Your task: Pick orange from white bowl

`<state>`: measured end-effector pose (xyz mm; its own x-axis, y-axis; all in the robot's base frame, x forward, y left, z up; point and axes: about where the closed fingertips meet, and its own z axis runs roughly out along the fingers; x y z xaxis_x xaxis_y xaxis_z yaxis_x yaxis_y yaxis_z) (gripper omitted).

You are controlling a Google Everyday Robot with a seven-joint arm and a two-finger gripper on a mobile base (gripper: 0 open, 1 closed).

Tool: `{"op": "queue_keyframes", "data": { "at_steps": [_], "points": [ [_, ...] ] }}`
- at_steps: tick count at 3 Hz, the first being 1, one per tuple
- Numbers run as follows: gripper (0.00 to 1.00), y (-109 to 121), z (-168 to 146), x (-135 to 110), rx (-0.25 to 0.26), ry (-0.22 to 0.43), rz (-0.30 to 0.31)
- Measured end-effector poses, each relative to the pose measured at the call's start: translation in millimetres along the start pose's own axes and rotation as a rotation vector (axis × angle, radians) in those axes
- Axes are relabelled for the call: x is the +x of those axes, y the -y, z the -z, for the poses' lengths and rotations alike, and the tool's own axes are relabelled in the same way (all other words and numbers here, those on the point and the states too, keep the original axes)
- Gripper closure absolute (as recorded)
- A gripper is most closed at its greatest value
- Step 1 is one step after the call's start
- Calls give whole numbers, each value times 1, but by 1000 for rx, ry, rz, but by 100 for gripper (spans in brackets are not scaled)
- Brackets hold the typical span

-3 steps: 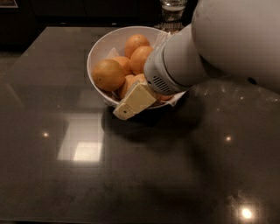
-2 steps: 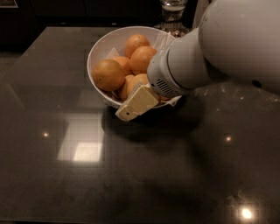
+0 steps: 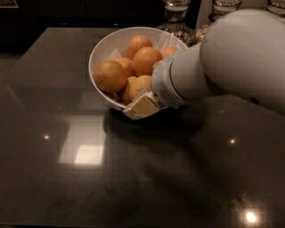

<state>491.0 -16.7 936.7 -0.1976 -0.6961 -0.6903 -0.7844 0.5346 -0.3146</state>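
Observation:
The white bowl (image 3: 103, 49) stands at the back middle of the dark table and holds several oranges. The largest orange (image 3: 109, 76) lies at the bowl's left side, with others (image 3: 145, 60) behind it. My gripper (image 3: 141, 105) is at the bowl's near rim, its cream tip reaching over the rim and pressed against a front orange (image 3: 139, 85). My white arm (image 3: 222, 62) comes in from the right and hides the bowl's right side.
Glass jars (image 3: 174, 13) stand behind the bowl at the table's back edge. The dark glossy table (image 3: 89, 178) stretches toward the front and left, with lamp reflections on it.
My arm and gripper have shifted slightly to the right and down along the bowl's near rim. The bowl and oranges have stayed in place.

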Motion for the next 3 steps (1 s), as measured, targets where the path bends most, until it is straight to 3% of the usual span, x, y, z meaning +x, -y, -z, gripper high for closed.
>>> {"op": "queue_keyframes", "data": {
  "at_steps": [3],
  "points": [
    [29, 15, -14, -4, 105, -1, 60]
  ]
}}
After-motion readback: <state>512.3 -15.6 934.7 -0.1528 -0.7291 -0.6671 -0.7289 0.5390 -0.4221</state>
